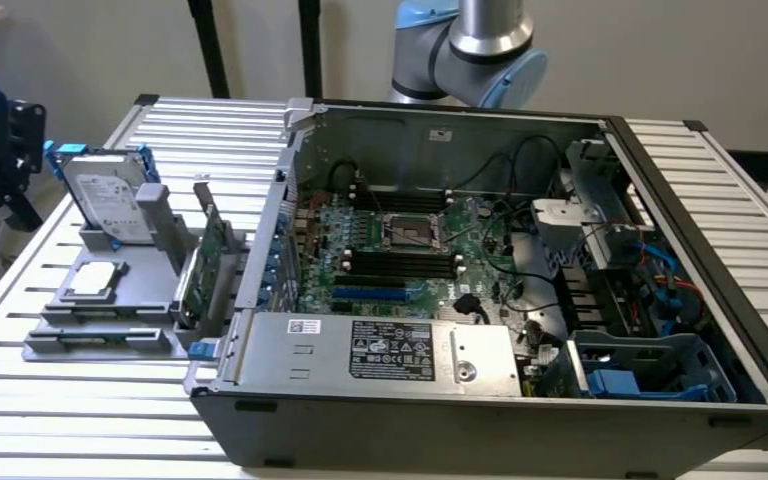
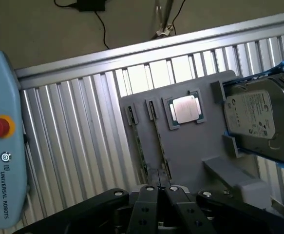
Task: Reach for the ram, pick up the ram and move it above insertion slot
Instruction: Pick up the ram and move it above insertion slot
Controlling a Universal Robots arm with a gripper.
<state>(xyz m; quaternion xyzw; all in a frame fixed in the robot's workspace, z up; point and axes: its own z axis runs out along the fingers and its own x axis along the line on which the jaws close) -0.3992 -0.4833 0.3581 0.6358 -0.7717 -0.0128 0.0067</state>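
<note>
The ram [image 2: 159, 144] stands on its long edge in a slot of the grey holder [image 2: 200, 151]; in the wrist view you see it edge-on, as a thin strip. A second thin board [image 2: 138, 146] stands parallel to it in the neighbouring slot. Of the pair, the ram is the one nearer the processor chip [image 2: 184, 108], which lies flat in its own recess. Beyond the chip, a hard drive [image 2: 256, 117] in a blue frame rests on the holder. The gripper [image 2: 159, 188] sits in line with one end of the ram. Its two black fingers are pressed together with nothing between them, so the ram is not gripped. A blue teach pendant [image 2: 3, 141] with a red button lies over the slatted table [image 2: 73, 146] beside the holder.

In the exterior view, you find the holder [image 1: 104, 345] on the same table, just beside the open computer case [image 1: 491, 420], on the exterior view's left of it. Inside the case the motherboard [image 1: 344, 290] lies flat. The long black insertion slots [image 1: 404, 265] run alongside the processor socket [image 1: 404, 232], well apart from the holder. The arm [image 1: 471, 45] rises behind the case.
</note>
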